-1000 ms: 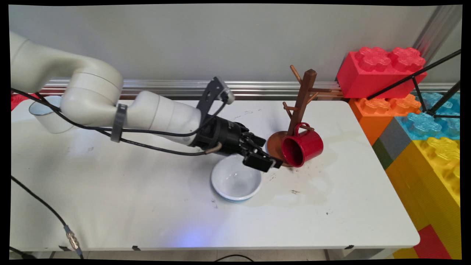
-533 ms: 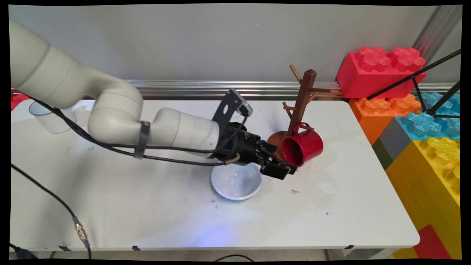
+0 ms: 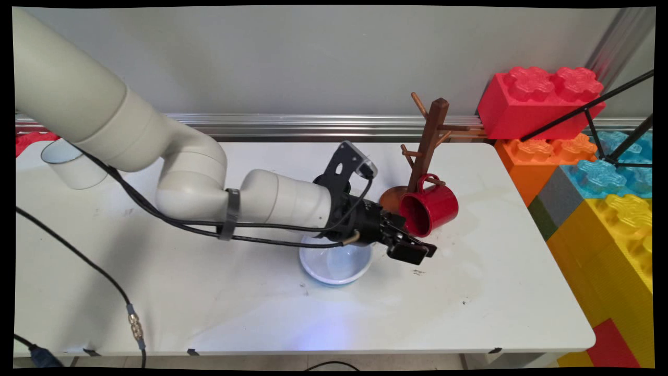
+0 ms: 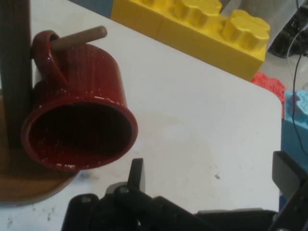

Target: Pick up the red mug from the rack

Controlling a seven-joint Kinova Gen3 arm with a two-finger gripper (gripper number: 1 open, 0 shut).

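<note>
A red mug [image 3: 429, 208] [image 4: 79, 120] hangs by its handle from a low peg of the brown wooden mug tree [image 3: 429, 137] [image 4: 13, 57], its mouth tilted down toward me. My gripper [image 3: 417, 251] [image 4: 211, 175] hovers low over the table just in front of and below the mug's rim, open and holding nothing. In the hand view one finger [image 4: 136, 174] rises just under the mug's mouth and the other finger [image 4: 288, 175] stands far to the right. A white bowl [image 3: 334, 263] sits under my wrist, partly hidden by it.
A white cup [image 3: 70, 166] stands at the table's far left. Big toy bricks, red [image 3: 540, 99], orange [image 3: 548, 154], blue [image 3: 610, 175] and yellow [image 3: 621, 235] [image 4: 192, 29], are stacked past the table's right edge. Black cables hang from the arm.
The arm has reached rightward and slightly toward the near side, carrying the gripper from over the bowl's far rim to just below the red mug's mouth. The mug has not moved.
</note>
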